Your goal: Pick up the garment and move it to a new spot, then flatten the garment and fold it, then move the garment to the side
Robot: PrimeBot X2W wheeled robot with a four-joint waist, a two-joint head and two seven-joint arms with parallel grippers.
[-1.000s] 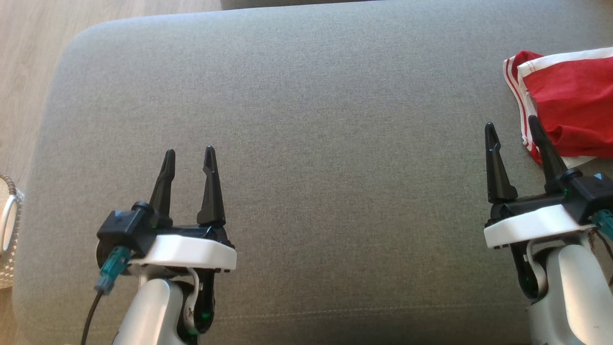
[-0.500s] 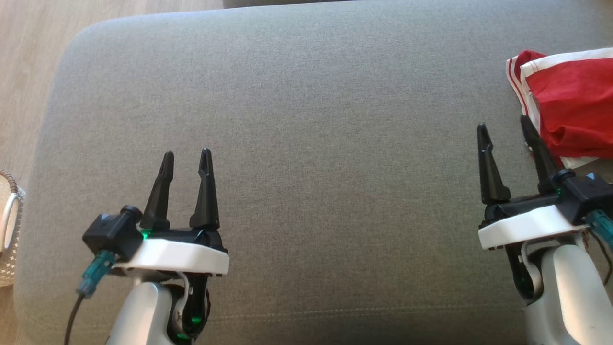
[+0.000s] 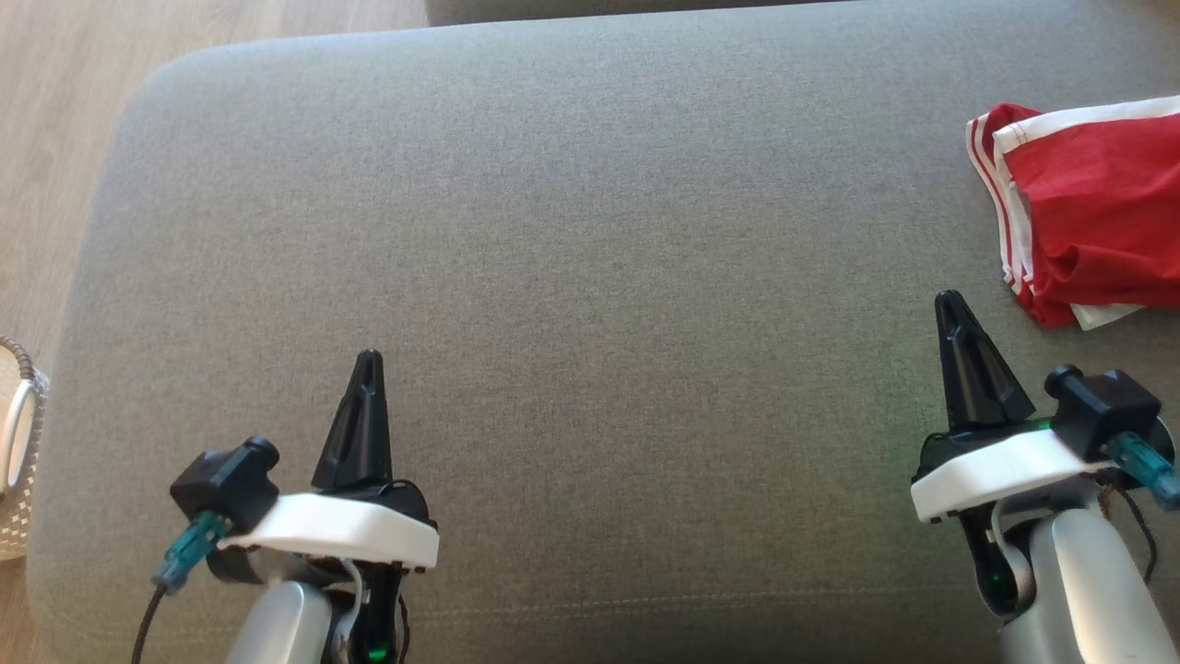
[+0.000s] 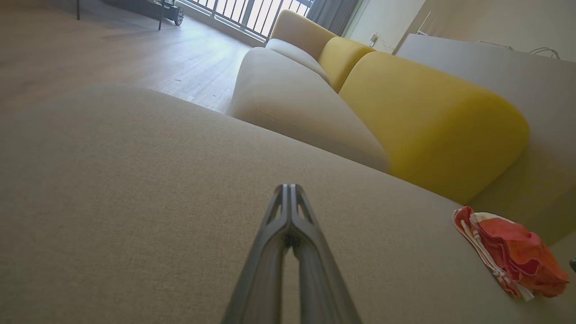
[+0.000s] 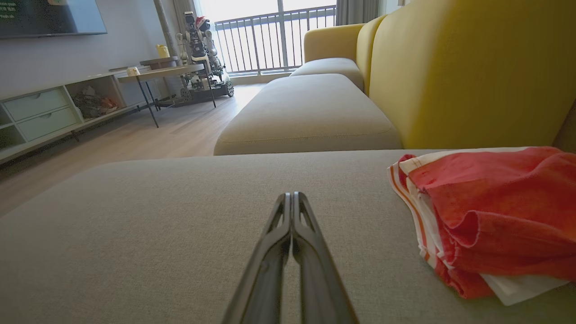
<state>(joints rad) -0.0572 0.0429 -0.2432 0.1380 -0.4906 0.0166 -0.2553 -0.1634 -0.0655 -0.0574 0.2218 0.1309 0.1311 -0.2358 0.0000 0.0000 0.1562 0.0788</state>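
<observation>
Closure of both tools is the change from a second ago: the fingers of each then stood spread, and now each pair is pressed into a single dark point. Both tools also sit lower in the head view, nearer the near edge of the cushion [image 3: 590, 277]. One finger of the right tool [image 3: 949, 300] earlier overlapped the striped border of the garment [image 3: 1097, 212]; a strip of bare grey cushion now separates them. The garment itself lies as it did.

Garment: red fabric with a broad white band along its far side and a border of narrow red and white stripes on the side facing the middle of the cushion. It is bunched in loose layers rather than spread flat, with a corner of white cloth showing beneath its near side. It rests on the right part of the cushion, closer to the far edge than to the near edge, and is cut by the right border of the head view. The right wrist view shows a yellow backrest [image 5: 472, 67] rising behind it.

Left tool [image 3: 367, 355]: clenched, fingers meeting along their tips, grasping nothing, over the cushion toward its near left corner, well apart from the garment.

Right tool: clenched likewise and empty, near the garment's near corner but not touching it. Whether either tip rests on the cushion cannot be told.
</observation>
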